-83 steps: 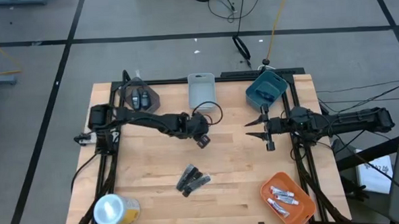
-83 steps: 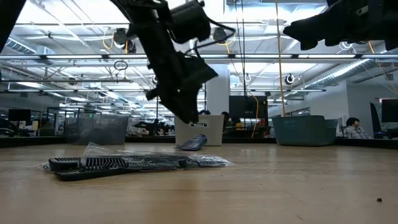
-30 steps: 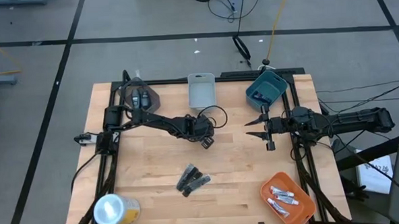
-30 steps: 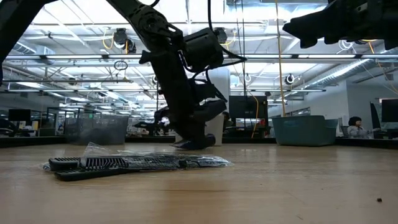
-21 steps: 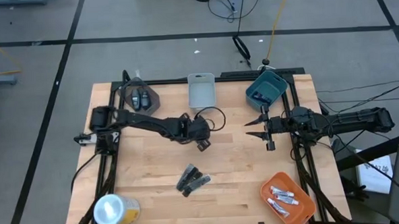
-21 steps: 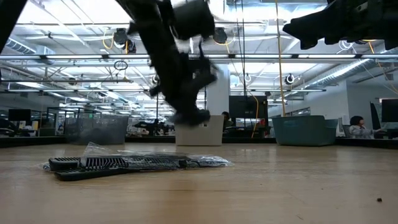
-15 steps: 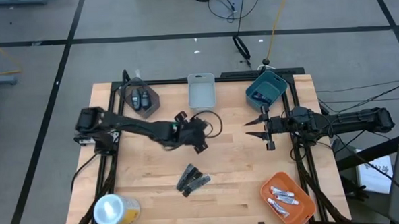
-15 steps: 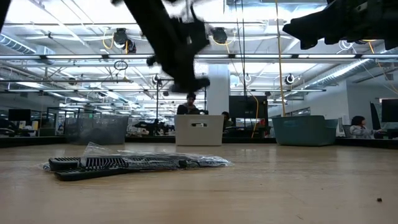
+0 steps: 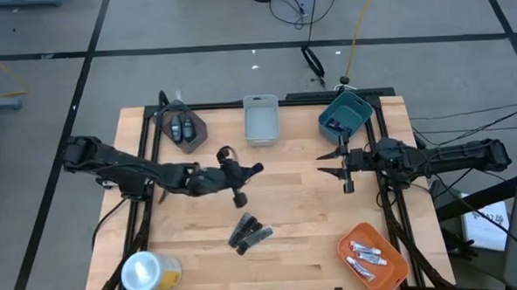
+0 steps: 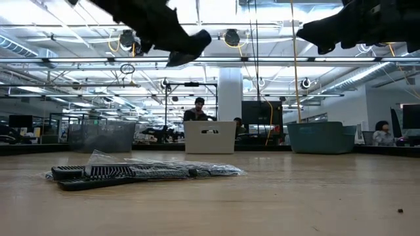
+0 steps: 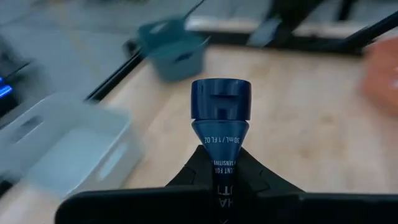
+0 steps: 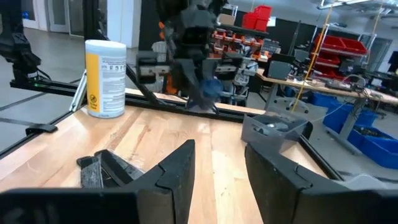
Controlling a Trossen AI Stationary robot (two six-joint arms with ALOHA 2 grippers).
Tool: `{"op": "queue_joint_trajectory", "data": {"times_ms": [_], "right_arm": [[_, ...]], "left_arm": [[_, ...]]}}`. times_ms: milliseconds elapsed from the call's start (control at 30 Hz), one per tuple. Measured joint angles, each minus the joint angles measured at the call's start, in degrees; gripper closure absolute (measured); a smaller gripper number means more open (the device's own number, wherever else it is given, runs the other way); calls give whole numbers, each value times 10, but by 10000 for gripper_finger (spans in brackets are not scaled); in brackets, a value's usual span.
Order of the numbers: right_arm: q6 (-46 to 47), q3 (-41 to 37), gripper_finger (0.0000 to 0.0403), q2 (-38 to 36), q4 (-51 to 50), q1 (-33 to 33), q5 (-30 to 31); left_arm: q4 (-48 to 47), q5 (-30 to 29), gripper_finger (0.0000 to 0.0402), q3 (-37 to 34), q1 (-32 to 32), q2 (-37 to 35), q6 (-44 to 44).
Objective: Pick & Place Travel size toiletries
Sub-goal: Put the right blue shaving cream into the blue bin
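My left gripper (image 9: 249, 171) hangs high over the table's middle, shut on a dark blue tube (image 11: 221, 118); the right wrist view shows that tube (image 12: 211, 87) as a blue blur. My right gripper (image 9: 331, 166) hovers open near the right rail, holding nothing. A clump of black sticks (image 9: 249, 232) in clear wrap lies flat on the wood, also seen in the low view (image 10: 131, 172). Silvery tubes (image 9: 368, 255) lie in the orange bin. Two dark grey oval pieces (image 9: 183, 127) sit in a dark tray. My left gripper pinches the blue tube between its two fingers (image 11: 199, 171) at the narrow flat tail end (image 11: 221, 163). The wide capped end (image 11: 221, 99) sticks out past the fingertips. The tube is lifted clear of the table, in line with the fingers.
A pale grey bin (image 9: 260, 119) and a teal bin (image 9: 345, 115) stand along the far edge. The orange bin (image 9: 347, 240) sits at the near right corner, the yellow roll with a white top (image 9: 146, 272) at the near left. Black rails run along both sides.
A second ago my left gripper was down at the table's middle on the blue tube. It has since risen high with the tube lifted clear, swung toward the table's left, and tipped from pointing down toward level. My right arm has kept still.
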Motion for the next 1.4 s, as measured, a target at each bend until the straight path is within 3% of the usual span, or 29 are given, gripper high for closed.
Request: {"op": "queue_joint_trajectory", "data": {"times_ms": [167,300,567,867,1033,1200,1400], "right_arm": [[3,0,271,31,7,0,52],[13,0,271,88,51,0,69],[46,0,266,234,234,-1,84],[62,1,193,356,397,-2,81],[74,29,172,389,403,-2,79],[64,63,165,416,403,-2,49],[66,66,167,415,418,-2,48]], "left_arm": [[268,141,390,-118,18,-16,81],[381,234,394,-150,48,-15,95],[382,280,394,-152,83,-14,91],[383,290,392,-152,103,-14,81],[388,290,389,-138,116,-1,78],[390,293,390,-84,120,63,95],[389,349,387,-15,134,140,91]]}}
